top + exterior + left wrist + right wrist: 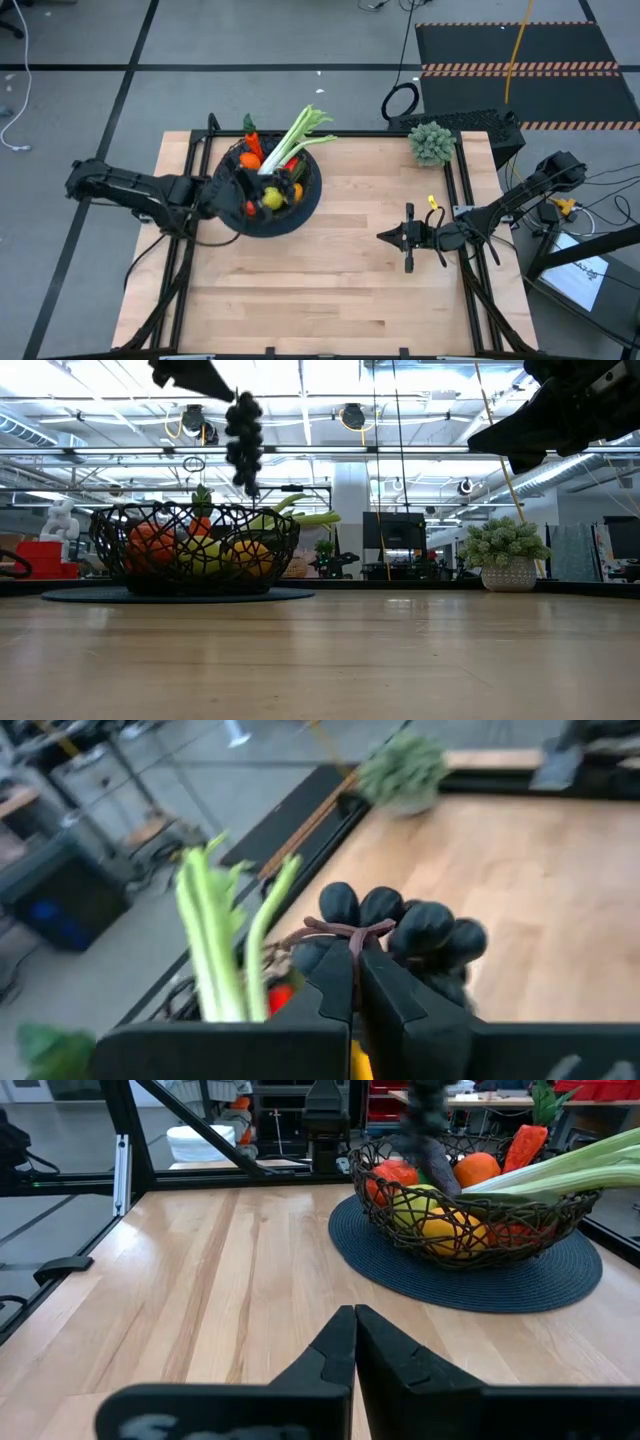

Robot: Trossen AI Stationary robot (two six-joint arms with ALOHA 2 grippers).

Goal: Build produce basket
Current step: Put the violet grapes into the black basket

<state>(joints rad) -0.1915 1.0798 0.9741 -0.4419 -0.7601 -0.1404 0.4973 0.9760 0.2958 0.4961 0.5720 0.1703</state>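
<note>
My left gripper [355, 982] is pinched tight on the brown stem of a bunch of dark grapes [400, 935], and the bunch hangs free under my fingers, up in the air right over the basket [195, 550]. Not touching the pile yet, just dangling above it in the low view.

The basket itself is a black wire bowl sitting on a round dark mat [470, 1270] on the far left part of the table [340, 270]. It's already pretty full: an orange [480, 1168] and a carrot [524, 1146] toward the back, something yellow like a lemon [420, 1208] in front, a red piece [392, 1177] next to it, and that long pale-green stalk [297, 138] lying across the rim with its leafy end sticking out past the far edge.

My right gripper [355, 1342] is well apart from all that, over on the right side of the table, fingers pressed together with nothing between them, pointed toward the basket.

Off in the far right corner there's a small frilly green plant [432, 142], just sitting there by the table's edge.
</note>
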